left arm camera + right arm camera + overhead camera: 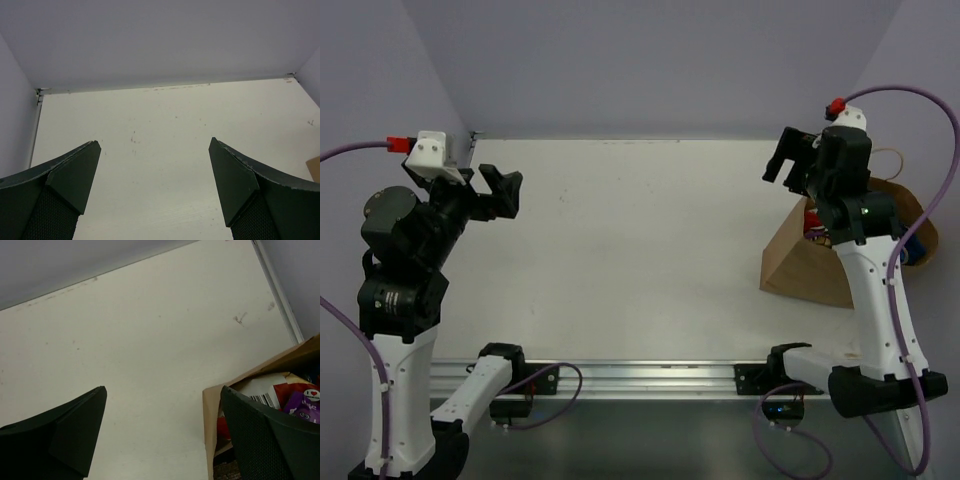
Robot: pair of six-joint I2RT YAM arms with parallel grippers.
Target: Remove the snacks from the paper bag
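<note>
The brown paper bag [807,266] lies at the table's right side, its mouth facing up and right. Snacks [815,226] show in the mouth, and a blue packet [918,250] shows inside its right end. In the right wrist view the bag's edge [211,410] sits by my right finger, with a white-red packet [263,390] and a purple candy bar [302,407] inside. My right gripper [788,163] [164,390] is open and empty, held above the table just left of the bag's mouth. My left gripper [498,192] [154,144] is open and empty at the far left.
The white table [640,250] is bordered by lilac walls behind and at both sides. A thin loop handle [892,158] of the bag lies behind my right arm. A corner of the bag [315,168] shows at the right edge of the left wrist view.
</note>
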